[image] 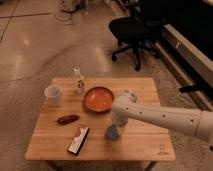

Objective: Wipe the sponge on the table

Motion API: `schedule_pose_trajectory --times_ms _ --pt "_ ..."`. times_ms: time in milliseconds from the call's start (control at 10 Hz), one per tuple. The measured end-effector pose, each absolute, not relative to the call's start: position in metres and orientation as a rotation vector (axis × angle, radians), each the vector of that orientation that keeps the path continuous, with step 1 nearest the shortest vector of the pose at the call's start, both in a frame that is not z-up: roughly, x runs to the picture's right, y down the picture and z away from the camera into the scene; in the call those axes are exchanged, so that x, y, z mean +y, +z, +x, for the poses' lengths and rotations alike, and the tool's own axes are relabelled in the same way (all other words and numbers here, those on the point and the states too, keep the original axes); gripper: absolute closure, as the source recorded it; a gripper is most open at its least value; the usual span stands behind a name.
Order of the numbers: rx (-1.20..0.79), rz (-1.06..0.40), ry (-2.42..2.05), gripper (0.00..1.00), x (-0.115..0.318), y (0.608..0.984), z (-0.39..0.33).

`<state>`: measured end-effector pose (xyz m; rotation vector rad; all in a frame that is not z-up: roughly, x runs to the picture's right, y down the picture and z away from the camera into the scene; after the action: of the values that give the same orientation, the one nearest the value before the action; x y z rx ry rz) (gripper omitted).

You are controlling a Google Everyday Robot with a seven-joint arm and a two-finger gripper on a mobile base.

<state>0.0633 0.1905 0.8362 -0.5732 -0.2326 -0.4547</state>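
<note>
Now the hand [116,125] is hanging right over the sponge [110,133].
The sponge is lying on the worktop [145,145] near the bowl [98,98]; grip, I cannot tell.

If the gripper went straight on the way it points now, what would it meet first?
The gripper points down over the table, near its front edge. First in its line is likely the light-blue sponge directly below, then the wood under it. Whether they already touch is unclear.
</note>
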Motion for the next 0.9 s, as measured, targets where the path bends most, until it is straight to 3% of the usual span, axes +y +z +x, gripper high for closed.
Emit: schedule_pose_trajectory --times_ms 100,200,600,900 --pt "-0.210 -0.566 -0.431 0.99 0.180 0.843 0.071" --pt "-0.181 -0.560 -0.405 0.93 0.170 0.852 0.083" --pt "-0.081 -0.561 -0.317 0.53 0.152 0.872 0.144" --pt "-0.063 -0.594 -0.288 0.24 0.163 0.870 0.182"
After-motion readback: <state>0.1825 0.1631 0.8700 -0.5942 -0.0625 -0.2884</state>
